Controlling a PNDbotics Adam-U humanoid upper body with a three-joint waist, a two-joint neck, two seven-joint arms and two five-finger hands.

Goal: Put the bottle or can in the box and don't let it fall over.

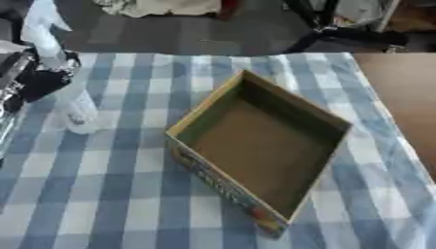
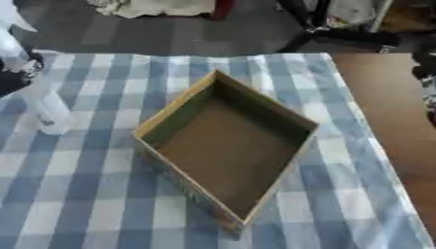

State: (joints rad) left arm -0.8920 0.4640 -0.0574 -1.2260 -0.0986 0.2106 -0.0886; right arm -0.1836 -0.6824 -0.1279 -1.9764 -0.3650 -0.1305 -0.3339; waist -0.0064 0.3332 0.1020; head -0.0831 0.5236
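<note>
No text can be read. The box carries colourful printing along its near outer wall, red, yellow and blue, but the letters are too blurred to make out. The clear bottle shows no legible label.

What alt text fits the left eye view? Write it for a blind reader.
The robot's left hand grips a clear bottle upright at the left edge of a blue-checked table. An open cardboard box, empty, sits at the centre, set askew. The right hand is out of view.
</note>
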